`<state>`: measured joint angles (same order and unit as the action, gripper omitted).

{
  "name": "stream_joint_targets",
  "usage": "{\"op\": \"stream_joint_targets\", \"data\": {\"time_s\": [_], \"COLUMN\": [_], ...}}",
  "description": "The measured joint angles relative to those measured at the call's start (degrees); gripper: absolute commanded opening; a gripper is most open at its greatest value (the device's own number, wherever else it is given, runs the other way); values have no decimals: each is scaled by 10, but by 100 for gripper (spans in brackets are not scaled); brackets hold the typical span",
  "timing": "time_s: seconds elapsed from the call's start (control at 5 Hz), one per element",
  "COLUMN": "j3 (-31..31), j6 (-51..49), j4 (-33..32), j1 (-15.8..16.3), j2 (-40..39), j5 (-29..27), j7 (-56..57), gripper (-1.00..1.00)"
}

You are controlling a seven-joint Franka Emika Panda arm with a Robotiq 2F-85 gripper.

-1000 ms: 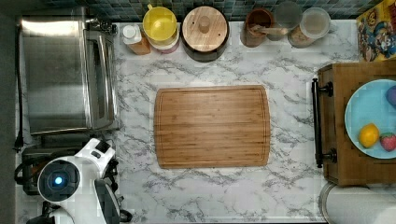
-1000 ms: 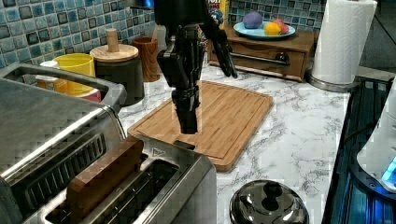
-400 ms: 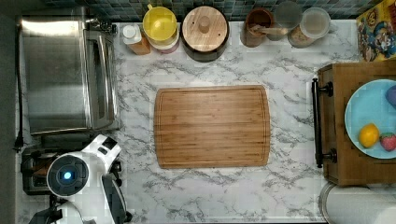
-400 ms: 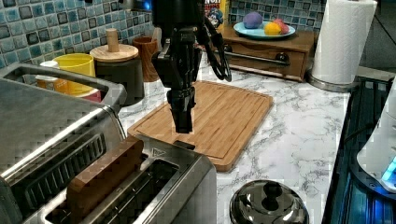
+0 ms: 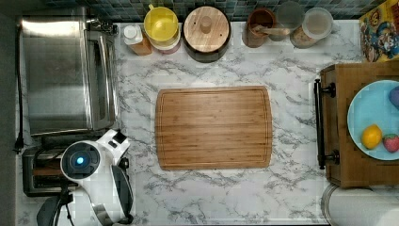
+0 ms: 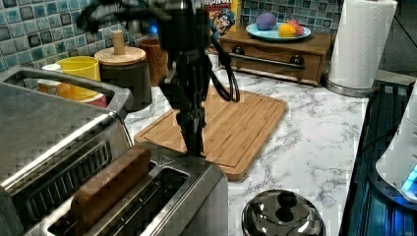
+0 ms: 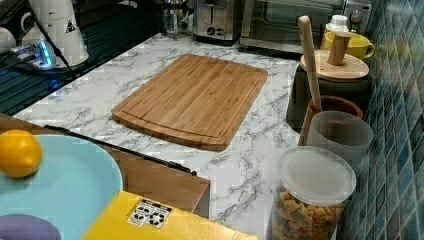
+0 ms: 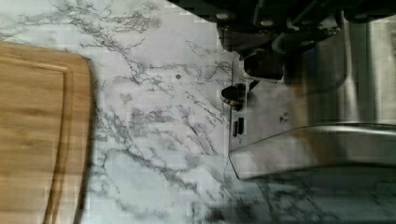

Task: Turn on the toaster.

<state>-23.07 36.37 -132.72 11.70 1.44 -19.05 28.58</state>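
Surface: white marble counter [image 5: 291,66] with grey veins.
Middle: wooden cutting board [image 5: 214,127] lying flat.
Back row by the tiles: yellow mug [image 5: 161,24], dark jar with wooden lid [image 5: 206,29], brown utensil holder [image 5: 258,28], two clear containers [image 5: 316,26].
The top view's left: toaster oven [image 5: 61,70], and the toaster [image 5: 37,169] just below it.
The top view's right: wooden box [image 5: 341,136] carrying a blue plate; paper towel roll [image 5: 362,207] near the corner.
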Motion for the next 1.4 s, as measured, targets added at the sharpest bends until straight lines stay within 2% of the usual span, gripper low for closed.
{"op": "stream_joint_targets", "data": {"time_s": [0.4, 0.8, 1.4], "j3": [7, -3, -11], "j6": [17, 79, 118], "j4": [18, -28, -43], "j1": [-4, -3, 0], "j2": [-76, -43, -43], "j5": [2, -11, 8], "j7": [-10, -19, -42], "gripper": [-100, -100, -100]}}
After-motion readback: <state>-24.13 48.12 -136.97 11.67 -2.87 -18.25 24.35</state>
